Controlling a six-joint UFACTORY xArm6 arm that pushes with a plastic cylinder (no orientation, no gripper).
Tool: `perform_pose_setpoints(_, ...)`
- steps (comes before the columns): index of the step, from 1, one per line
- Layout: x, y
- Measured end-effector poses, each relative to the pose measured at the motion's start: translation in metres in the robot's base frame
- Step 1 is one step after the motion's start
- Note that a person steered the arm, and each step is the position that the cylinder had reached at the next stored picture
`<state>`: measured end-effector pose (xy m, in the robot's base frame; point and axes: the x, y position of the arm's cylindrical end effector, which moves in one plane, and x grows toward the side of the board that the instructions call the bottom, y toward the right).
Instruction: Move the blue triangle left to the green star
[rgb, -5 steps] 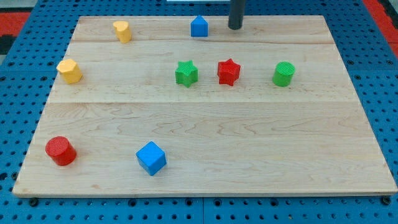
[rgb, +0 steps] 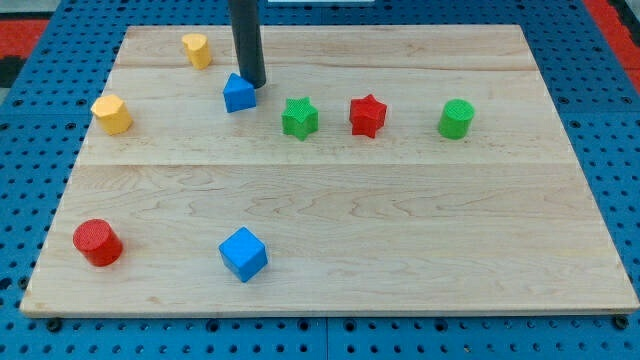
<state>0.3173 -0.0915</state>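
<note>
The blue triangle (rgb: 238, 94) lies on the wooden board, to the left of the green star (rgb: 299, 117) with a gap between them. My tip (rgb: 252, 83) is at the triangle's upper right corner, touching or nearly touching it. The rod rises from there to the view's top.
A red star (rgb: 368, 115) and a green cylinder (rgb: 456, 118) lie right of the green star. Two yellow blocks (rgb: 196, 49) (rgb: 111, 114) lie at the upper left. A red cylinder (rgb: 97, 242) and a blue cube (rgb: 243, 253) lie at the lower left.
My tip has moved left and down from the board's top edge. The blue triangle has been pushed left and down, from above the green star to its left.
</note>
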Motion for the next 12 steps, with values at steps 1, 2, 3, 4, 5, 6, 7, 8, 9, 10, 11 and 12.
perform_pose_setpoints(1, 0.016, -0.006)
perform_pose_setpoints(2, 0.003, -0.017)
perform_pose_setpoints(3, -0.025, -0.025)
perform_pose_setpoints(4, -0.016, -0.040)
perform_pose_setpoints(5, 0.014, -0.054)
perform_pose_setpoints(6, 0.034, -0.046)
perform_pose_setpoints(7, 0.039, -0.028)
perform_pose_setpoints(8, 0.013, -0.028)
perform_pose_setpoints(9, 0.013, -0.016)
perform_pose_setpoints(10, 0.017, -0.016)
perform_pose_setpoints(11, 0.033, -0.009)
perform_pose_setpoints(12, 0.036, 0.015)
